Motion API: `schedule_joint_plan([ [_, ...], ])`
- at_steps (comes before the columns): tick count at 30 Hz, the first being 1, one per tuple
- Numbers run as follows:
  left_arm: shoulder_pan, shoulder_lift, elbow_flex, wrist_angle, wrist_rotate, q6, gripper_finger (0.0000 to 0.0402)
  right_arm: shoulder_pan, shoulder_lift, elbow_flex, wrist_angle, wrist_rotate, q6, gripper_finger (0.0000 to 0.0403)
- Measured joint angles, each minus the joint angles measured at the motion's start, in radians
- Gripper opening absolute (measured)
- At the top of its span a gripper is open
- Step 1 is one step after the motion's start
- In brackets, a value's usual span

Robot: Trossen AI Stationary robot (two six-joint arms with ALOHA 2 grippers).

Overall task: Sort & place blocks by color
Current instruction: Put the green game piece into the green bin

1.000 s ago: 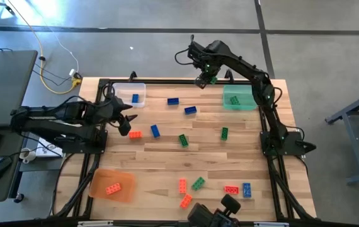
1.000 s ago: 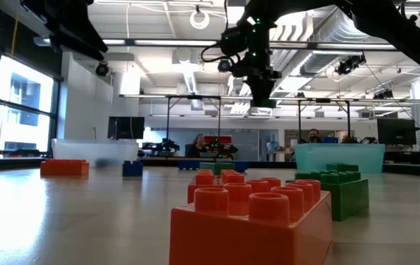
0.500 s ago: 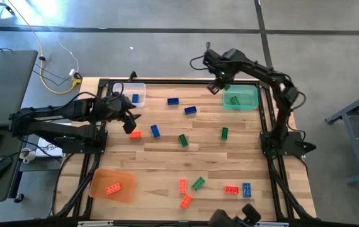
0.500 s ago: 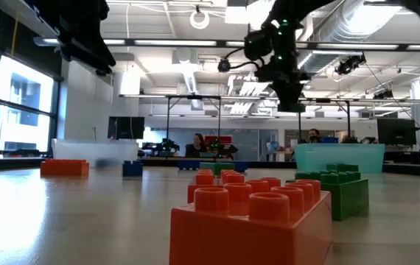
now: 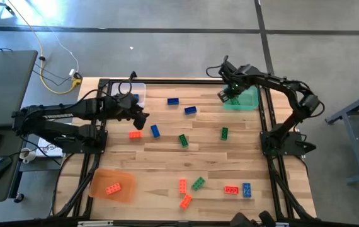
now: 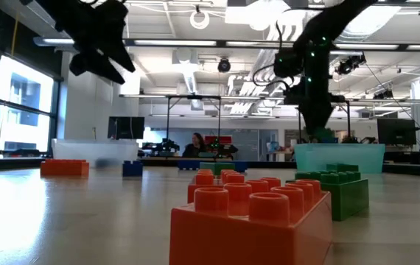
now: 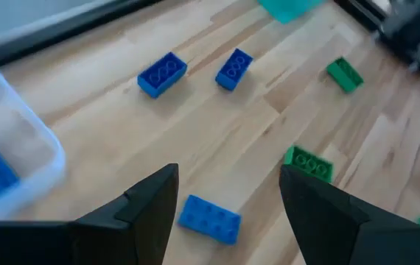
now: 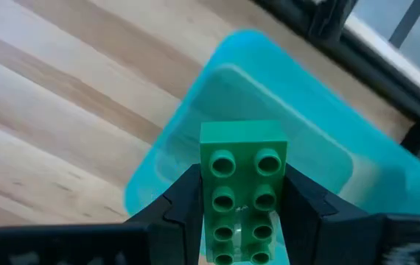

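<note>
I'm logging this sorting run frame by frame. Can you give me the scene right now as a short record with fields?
right hand: shut on a green block, over the green tray
left hand: open, empty, above a blue block
clear tray: holds a blue block
orange tray: holds one orange block
loose on table: blue, green and orange blocks still unsorted

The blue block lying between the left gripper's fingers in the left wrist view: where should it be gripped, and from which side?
Grip the blue block across its two long side faces, coming straight down from above. It lies flat, studs up, clear of neighbours, and the left gripper hangs open over it, probably needing some wrist turn to square up.
</note>
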Motion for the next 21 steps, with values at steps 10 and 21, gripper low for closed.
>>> schedule_joint_plan([
  [10, -0.003, 0.106, 0.000, 0.023, 0.001, -0.390, 0.0225, -0.063, -0.015, -0.126, 0.046, 0.010, -0.093, 0.0109],
  [21, -0.061, 0.228, 0.000, 0.059, 0.039, -0.592, 0.0225, -0.124, -0.016, -0.131, 0.055, -0.003, -0.165, 0.0167],
])
